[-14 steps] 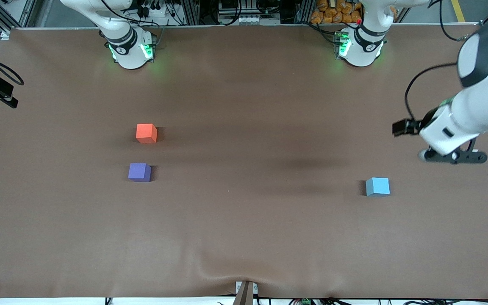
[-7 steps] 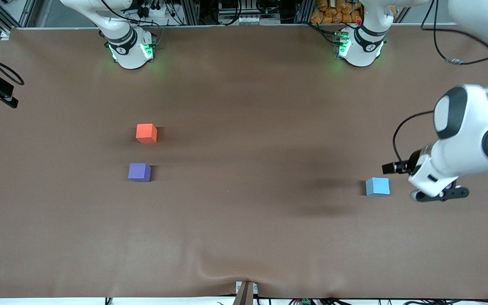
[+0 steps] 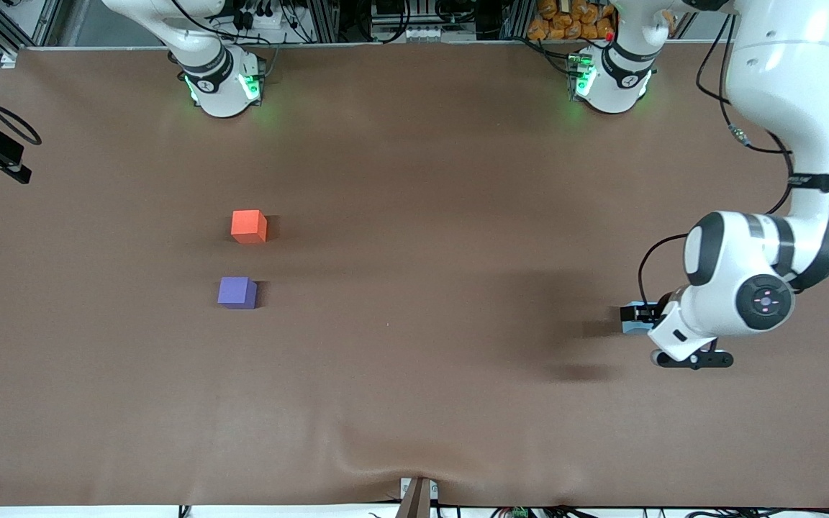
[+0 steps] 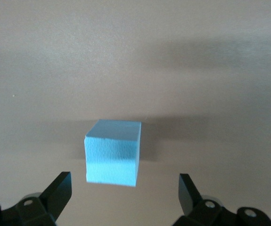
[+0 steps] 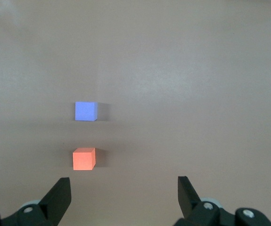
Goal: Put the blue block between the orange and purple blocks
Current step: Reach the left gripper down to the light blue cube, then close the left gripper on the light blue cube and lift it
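Inspector: Left wrist view first. What did it show of your tool?

Operator: My left gripper [image 4: 122, 197] hung over the blue block [image 4: 112, 153], jaws spread wide with nothing between them. The block sat on the brown table [image 4: 210, 66], framed between the two fingertips [image 4: 60, 188] but not yet level with them, no contact made.

Inspector: And the front view?

Operator: My left gripper [image 3: 691, 357] was over the left arm's end of the table, the arm hiding most of the blue block [image 3: 630, 327]. The orange block [image 3: 249, 226] and purple block [image 3: 237, 293] stood well apart from it, toward the right arm's end, the purple one nearer the front camera, with a gap between them.

Inspector: Your right gripper?

Operator: Waiting, at the left edge of the front view. Its own camera showed it open and empty [image 5: 122, 197], looking down on the orange block [image 5: 84, 158] and purple block [image 5: 86, 111].

Inspector: Step in hand?

Operator: I judged it the approach to the pick, nothing grasped yet. The next move called for a straight descent until the fingers flanked the block, then closing squarely on its sides. The gap looked tight for a third cube, so placement would need care.
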Robot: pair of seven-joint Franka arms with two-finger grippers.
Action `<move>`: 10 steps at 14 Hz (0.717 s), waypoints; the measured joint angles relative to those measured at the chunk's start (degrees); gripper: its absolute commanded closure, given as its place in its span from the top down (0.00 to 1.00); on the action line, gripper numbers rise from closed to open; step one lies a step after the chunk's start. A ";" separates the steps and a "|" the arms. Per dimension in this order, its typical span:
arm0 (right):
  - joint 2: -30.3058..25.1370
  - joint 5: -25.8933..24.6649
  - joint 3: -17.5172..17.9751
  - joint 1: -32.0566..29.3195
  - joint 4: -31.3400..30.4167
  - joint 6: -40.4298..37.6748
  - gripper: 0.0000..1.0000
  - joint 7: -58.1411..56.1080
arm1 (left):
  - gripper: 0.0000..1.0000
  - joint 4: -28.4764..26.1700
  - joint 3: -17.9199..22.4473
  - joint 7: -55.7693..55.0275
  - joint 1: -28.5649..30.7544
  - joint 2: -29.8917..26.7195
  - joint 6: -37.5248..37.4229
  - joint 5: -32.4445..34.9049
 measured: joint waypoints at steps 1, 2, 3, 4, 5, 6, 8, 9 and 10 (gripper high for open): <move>0.00 0.00 0.00 0.00 0.00 0.00 1.00 0.00 | 1.00 -0.89 0.06 0.04 0.35 0.45 1.89 0.20; 0.00 0.00 0.00 0.00 0.00 0.00 1.00 0.00 | 1.00 -1.71 0.07 0.20 0.72 0.90 3.32 0.25; 0.00 0.00 0.00 0.00 0.00 0.00 1.00 0.00 | 1.00 -2.65 0.07 0.34 0.96 1.32 4.24 0.27; 0.00 0.00 0.00 0.00 0.00 0.00 1.00 0.00 | 1.00 -3.83 0.07 0.37 1.05 1.65 4.74 0.35; 0.00 0.00 0.00 0.00 0.00 0.00 1.00 0.00 | 1.00 -4.83 0.06 0.38 1.05 1.82 5.07 0.63; 0.00 0.00 0.00 0.00 0.00 0.00 1.00 0.00 | 1.00 -5.54 0.04 0.42 1.05 1.90 5.28 1.38; 0.00 0.00 0.00 0.00 0.00 0.00 1.00 0.00 | 1.00 -6.28 0.04 1.17 1.05 1.99 5.42 2.79; 0.00 0.00 0.00 0.00 0.00 0.00 1.00 0.00 | 1.00 -6.59 0.04 1.69 1.06 1.99 5.57 2.86; 0.00 0.00 0.00 0.00 0.00 0.00 1.00 0.00 | 0.91 -6.86 0.04 1.91 1.06 2.02 5.87 2.88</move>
